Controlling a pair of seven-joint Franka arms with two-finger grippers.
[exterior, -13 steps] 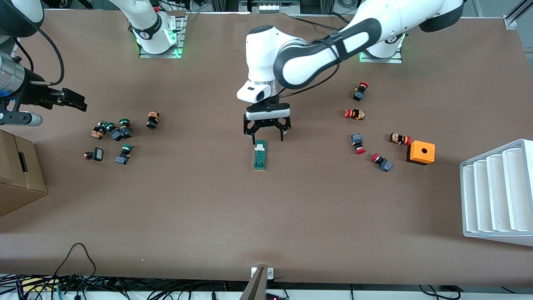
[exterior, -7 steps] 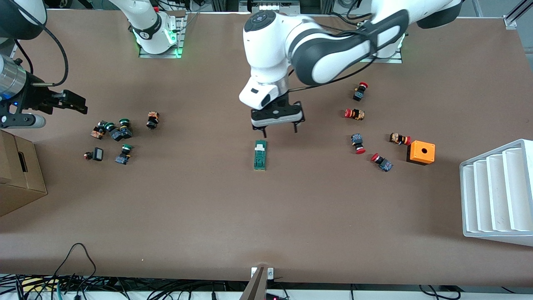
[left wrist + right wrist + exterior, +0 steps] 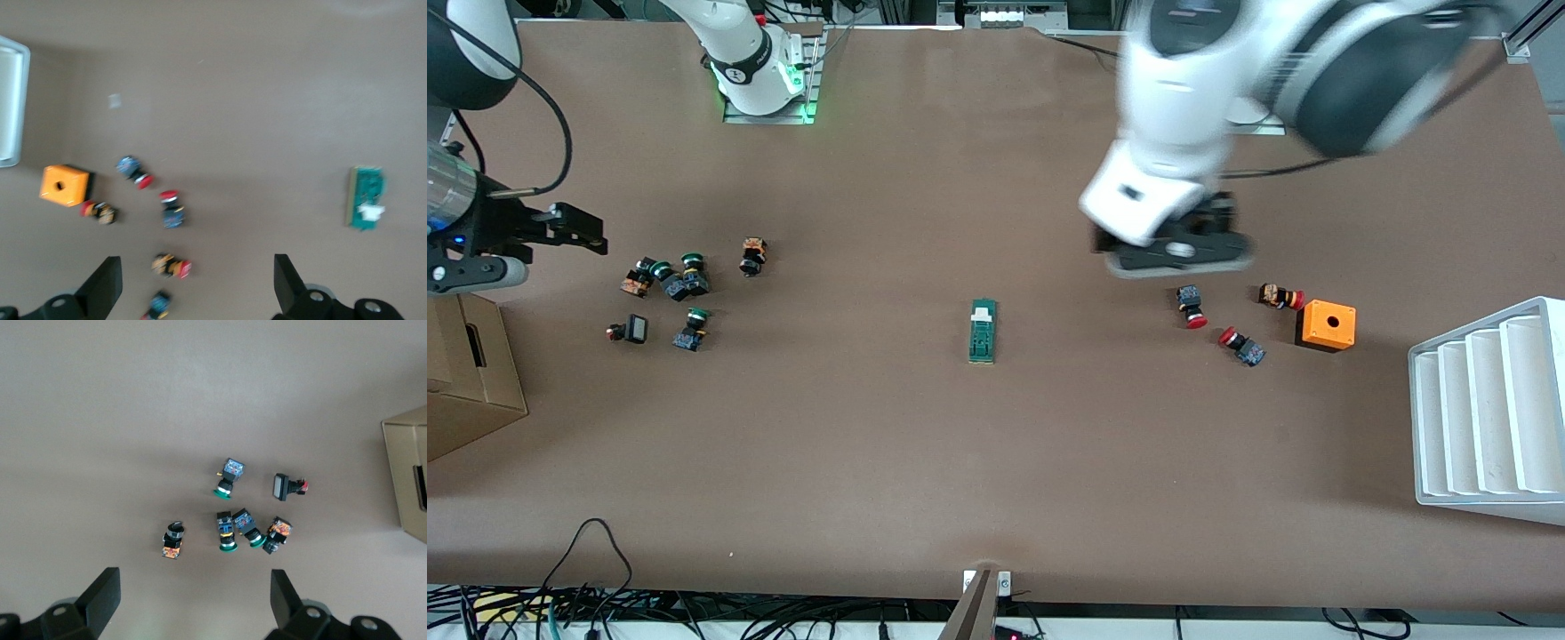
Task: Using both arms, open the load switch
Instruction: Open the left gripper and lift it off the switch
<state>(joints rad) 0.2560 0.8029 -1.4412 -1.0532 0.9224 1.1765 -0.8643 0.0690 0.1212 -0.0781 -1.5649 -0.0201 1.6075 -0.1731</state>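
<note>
Switch [image 3: 983, 331]: flat mid-desk, untouched, white end toward the arms' edge.
Left claw [image 3: 197, 283]: released, over red buttons [image 3: 1192, 307] — well off the switch.
Right claw [image 3: 193, 603]: released, empty — waiting over green buttons [image 3: 679, 280].

brown table [image 3: 996, 462], cables [image 3: 560, 604] below

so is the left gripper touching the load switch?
Apart. Front view shows the left gripper up over the red buttons, bare table between it and the load switch. Left wrist view shows its open fingers clear of the switch too.
</note>
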